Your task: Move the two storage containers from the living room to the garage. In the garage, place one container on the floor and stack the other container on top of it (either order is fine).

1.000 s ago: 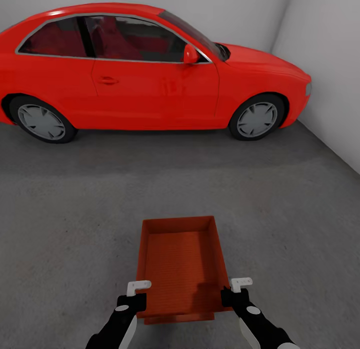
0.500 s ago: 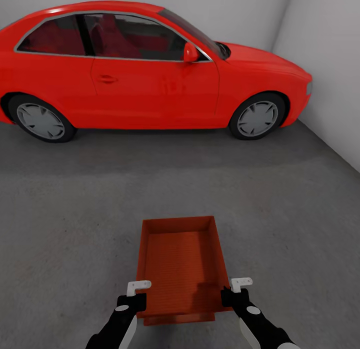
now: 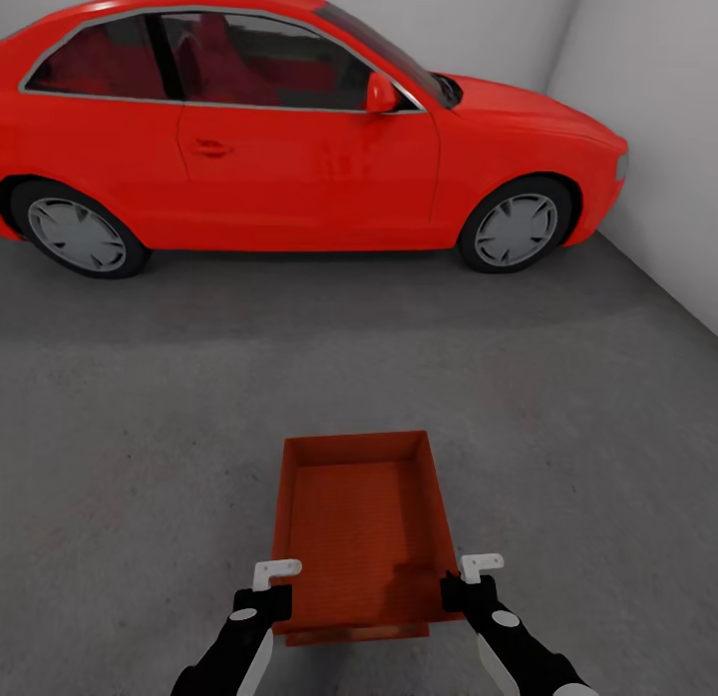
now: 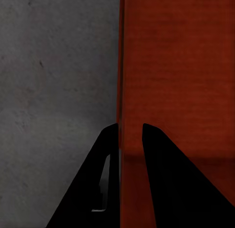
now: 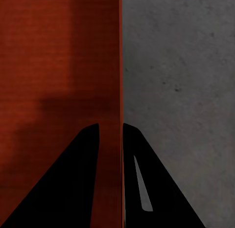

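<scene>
One rust-red storage container (image 3: pixel 359 526) is held level over the garage's dark grey concrete floor (image 3: pixel 150 427), its long side pointing away from me. My left gripper (image 3: pixel 275 604) is shut on its left wall near the close end, and my right gripper (image 3: pixel 452 591) is shut on its right wall. In the left wrist view the black fingers (image 4: pixel 161 159) pinch the thin red wall of the container (image 4: pixel 176 66), with my left gripper (image 4: pixel 129 127) straddling it. The right gripper (image 5: pixel 110 125) clamps the container (image 5: pixel 58 57) the same way. The other container shows only its near end, just below the held one.
A red coupe car (image 3: pixel 299 148) stands side-on across the far part of the garage. A white wall (image 3: pixel 658 128) closes the right side. Open concrete lies between the held bin and the car.
The whole view has shifted slightly, with the car now a little higher and closer in the picture. Both grippers and the held container keep the same place relative to me.
</scene>
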You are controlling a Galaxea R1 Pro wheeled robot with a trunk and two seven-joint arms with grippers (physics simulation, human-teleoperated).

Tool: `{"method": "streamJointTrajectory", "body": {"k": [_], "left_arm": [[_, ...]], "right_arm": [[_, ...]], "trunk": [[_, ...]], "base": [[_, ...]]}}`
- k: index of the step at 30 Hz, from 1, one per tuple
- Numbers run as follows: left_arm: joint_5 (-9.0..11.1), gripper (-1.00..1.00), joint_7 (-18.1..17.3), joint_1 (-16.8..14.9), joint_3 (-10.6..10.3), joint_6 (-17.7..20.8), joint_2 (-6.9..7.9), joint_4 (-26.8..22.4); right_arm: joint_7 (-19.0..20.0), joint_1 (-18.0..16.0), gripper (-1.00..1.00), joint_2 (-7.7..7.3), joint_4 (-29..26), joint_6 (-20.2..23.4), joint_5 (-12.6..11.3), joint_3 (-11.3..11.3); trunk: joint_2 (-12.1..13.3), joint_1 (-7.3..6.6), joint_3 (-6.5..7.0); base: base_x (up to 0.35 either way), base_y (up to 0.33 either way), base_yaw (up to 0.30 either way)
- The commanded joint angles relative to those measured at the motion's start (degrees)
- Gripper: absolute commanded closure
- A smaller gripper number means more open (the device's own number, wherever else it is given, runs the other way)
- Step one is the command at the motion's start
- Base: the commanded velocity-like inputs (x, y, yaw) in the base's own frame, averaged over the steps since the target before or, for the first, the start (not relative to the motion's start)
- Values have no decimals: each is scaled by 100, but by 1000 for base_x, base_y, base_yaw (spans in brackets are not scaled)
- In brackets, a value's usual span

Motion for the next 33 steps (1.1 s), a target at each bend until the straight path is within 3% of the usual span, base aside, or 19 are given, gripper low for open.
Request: {"method": "streamJointTrajectory", "body": {"k": [1, 17, 33], "left_arm": [[-57, 100, 5, -3, 13, 35, -6, -88], [-57, 100, 5, -3, 13, 35, -6, -87], [-57, 100, 5, -3, 13, 35, -6, -89]], "right_arm": [[42, -3, 100, -23, 19, -21, -98, 100], [42, -3, 100, -23, 19, -21, -98, 99], [42, -3, 100, -23, 19, -28, -98, 93]], "trunk": [[-45, 23, -24], [-687, 374, -315], [-687, 374, -417]], "base": [[0, 0, 0], [0, 0, 0], [0, 0, 0]]}}
